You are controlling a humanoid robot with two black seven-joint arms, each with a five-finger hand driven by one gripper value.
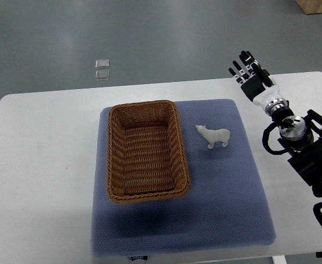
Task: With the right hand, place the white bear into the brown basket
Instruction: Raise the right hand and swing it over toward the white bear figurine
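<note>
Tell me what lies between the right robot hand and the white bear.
Nothing stands between them in the top view. From the right robot hand to the white bear there is only bare white table and blue mat.

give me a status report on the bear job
Right hand open, raised at the table's far right, holding nothing. White bear standing on blue mat, right of brown basket. Basket empty, path clear. Left hand out of view.
</note>
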